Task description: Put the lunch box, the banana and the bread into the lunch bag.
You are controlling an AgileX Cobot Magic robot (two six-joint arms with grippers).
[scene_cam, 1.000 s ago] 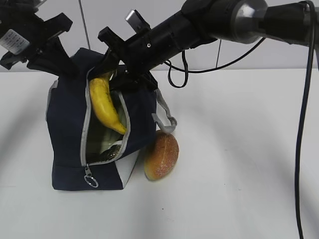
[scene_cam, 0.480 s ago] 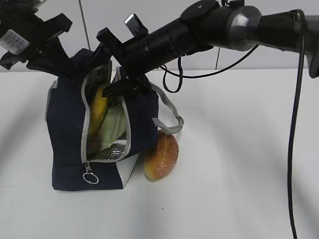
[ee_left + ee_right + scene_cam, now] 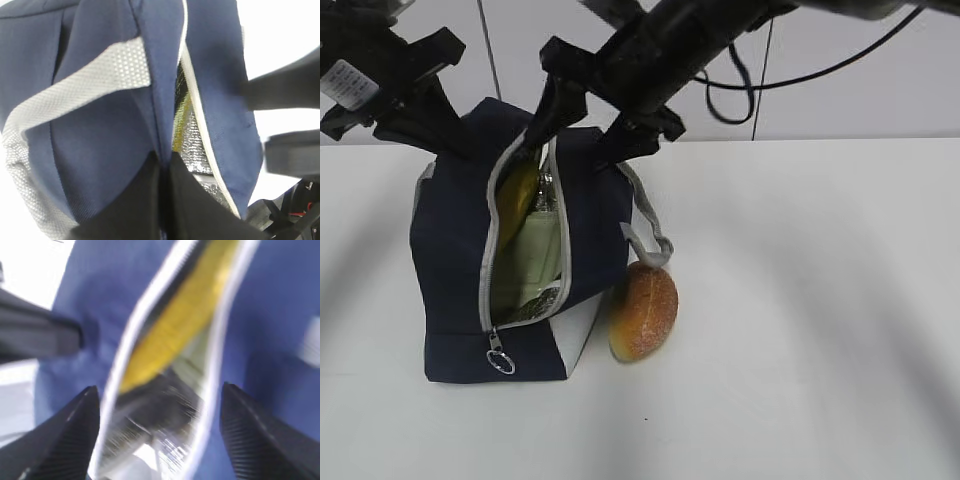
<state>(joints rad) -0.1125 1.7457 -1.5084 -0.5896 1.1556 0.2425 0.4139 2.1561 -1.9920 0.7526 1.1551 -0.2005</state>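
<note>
The navy lunch bag (image 3: 455, 260) stands at the left with its front zipper open. The banana (image 3: 517, 195) stands inside it at the top of the opening. The pale green lunch box (image 3: 535, 255) is below the banana, inside the bag. The bread (image 3: 643, 310) lies on the table against the bag's right side. My left gripper (image 3: 453, 143) is shut on the bag's top edge (image 3: 150, 125). My right gripper (image 3: 578, 143) is open and empty just above the opening. The right wrist view shows it (image 3: 160, 390) straddling the zipper slit, with the banana (image 3: 185, 320) below.
The white table (image 3: 800, 330) spreads to the right of the bag. The grey strap handle (image 3: 650, 235) hangs over the bread. The zipper's ring pull (image 3: 500, 360) hangs at the bag's lower front. A black cable (image 3: 740, 90) loops behind the right arm.
My right gripper let go of the banana, which dropped deeper into the bag. The gripper then shifted sideways at the opening. The left gripper kept its hold.
</note>
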